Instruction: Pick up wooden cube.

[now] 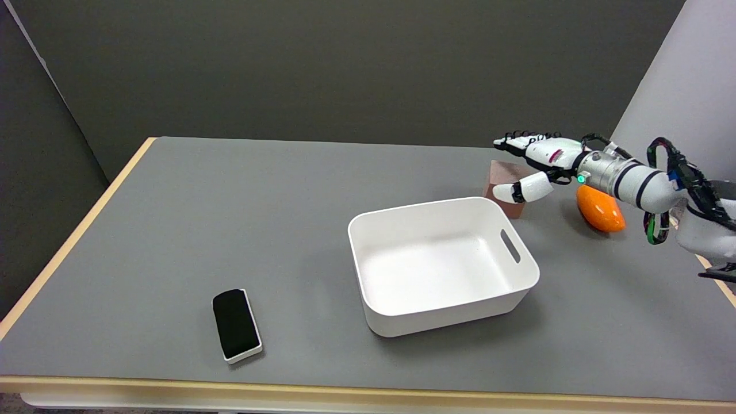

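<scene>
A brown wooden cube (506,179) stands on the grey table, just behind the far right corner of the white bin. My right hand (532,164) reaches in from the right and hovers over the cube, its fingers stretched out above it and its thumb hanging in front of the cube's front face. The hand holds nothing; whether the thumb touches the cube I cannot tell. Part of the cube is hidden by the thumb.
An empty white bin (443,261) with a handle slot sits in the middle right of the table (230,218). An orange egg-shaped object (601,210) lies under my forearm, right of the cube. A black-and-white eraser (236,325) lies near the front left.
</scene>
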`<state>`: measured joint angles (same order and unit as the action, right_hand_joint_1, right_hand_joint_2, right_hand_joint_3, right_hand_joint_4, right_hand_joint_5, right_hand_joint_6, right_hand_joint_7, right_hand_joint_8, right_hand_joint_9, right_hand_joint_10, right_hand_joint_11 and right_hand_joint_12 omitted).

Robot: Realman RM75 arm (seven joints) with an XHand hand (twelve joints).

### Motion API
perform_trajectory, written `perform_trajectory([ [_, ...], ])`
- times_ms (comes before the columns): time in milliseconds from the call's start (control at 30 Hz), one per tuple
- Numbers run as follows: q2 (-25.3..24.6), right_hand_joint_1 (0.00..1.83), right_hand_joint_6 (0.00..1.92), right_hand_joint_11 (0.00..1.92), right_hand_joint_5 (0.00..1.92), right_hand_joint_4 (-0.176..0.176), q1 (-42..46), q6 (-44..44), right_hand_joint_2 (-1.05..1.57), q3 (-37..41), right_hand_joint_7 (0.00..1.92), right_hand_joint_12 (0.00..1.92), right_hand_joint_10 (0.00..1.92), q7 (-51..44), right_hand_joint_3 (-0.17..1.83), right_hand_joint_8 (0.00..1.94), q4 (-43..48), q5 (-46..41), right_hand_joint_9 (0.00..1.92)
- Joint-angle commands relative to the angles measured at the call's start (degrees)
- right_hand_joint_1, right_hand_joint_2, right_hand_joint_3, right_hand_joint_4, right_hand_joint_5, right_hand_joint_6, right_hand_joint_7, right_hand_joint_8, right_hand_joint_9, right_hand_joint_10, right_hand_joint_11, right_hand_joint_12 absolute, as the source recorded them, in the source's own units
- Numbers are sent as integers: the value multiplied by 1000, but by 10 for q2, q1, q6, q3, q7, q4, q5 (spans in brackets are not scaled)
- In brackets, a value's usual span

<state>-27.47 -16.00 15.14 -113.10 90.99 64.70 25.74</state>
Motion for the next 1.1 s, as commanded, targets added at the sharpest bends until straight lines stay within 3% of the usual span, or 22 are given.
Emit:
perform_trajectory([
  [33,-68,205,153,34,-1,-32,-71,-13,448,-30,33,947,497,3,935,199,-103,13,27],
  [500,-117,224,156,43,-1,-21,-146,9,454,-88,42,952,511,3,942,212,-224,18,31],
  [900,-117,330,138,46,53,-10,-151,8,495,-93,105,975,538,8,957,288,-223,10,58],
  [1033,-117,710,427,154,186,20,-151,5,686,-93,391,1171,729,8,935,525,-223,-24,319],
  [1067,-117,791,536,206,238,25,-151,4,725,-93,449,1238,834,8,921,672,-223,-29,398],
  [1100,-118,836,793,268,293,26,-151,4,761,-92,501,1379,988,8,891,971,-222,-32,494],
])
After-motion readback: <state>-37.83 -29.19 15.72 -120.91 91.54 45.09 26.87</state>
